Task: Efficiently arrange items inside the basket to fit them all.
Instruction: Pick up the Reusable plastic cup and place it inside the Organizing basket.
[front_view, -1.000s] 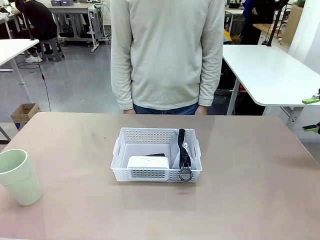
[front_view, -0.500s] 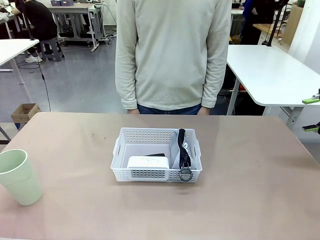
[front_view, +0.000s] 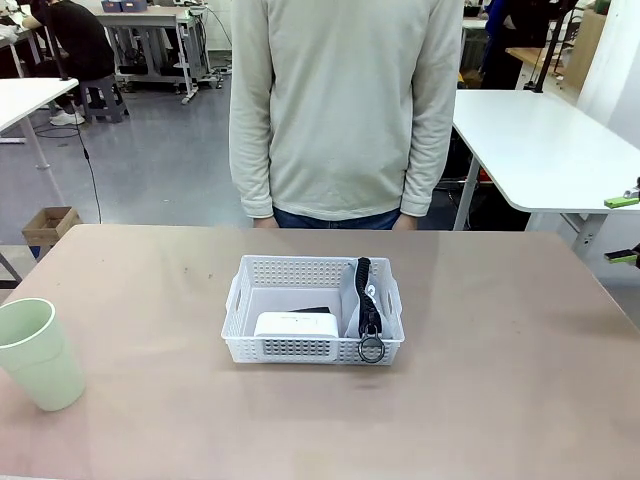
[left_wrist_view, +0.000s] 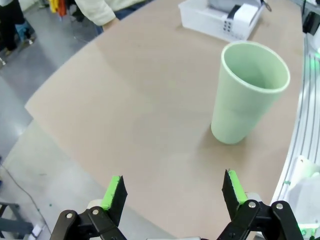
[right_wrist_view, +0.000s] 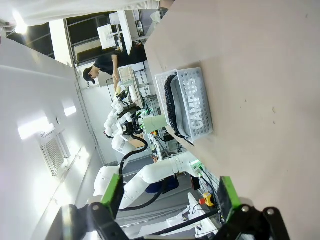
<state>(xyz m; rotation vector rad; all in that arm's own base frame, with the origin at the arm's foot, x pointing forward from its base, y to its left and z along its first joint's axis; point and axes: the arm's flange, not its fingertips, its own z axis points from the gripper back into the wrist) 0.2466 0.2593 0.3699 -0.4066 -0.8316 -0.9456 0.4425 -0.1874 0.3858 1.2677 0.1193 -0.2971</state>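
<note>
I find the left claw (left_wrist_view: 173, 180) spread wide and empty, near the cup (left_wrist_view: 247, 95) at the counter's (front_view: 480, 400) near-left corner. Right claw (right_wrist_view: 169, 184) spread, empty. Basket (front_view: 312, 268) sits mid-counter, holding pouch (right_wrist_view: 192, 107) and white box (front_view: 296, 324). A person (front_view: 345, 110) stands at the far edge.

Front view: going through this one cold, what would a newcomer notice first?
The white lattice basket, centred on the table, holds a small white box and a grey pouch standing on edge along its right side, the strap's ring hanging over the near wall. The pale green cup stands alone by the table's left edge, outside the basket, with the open left gripper facing it.
</note>
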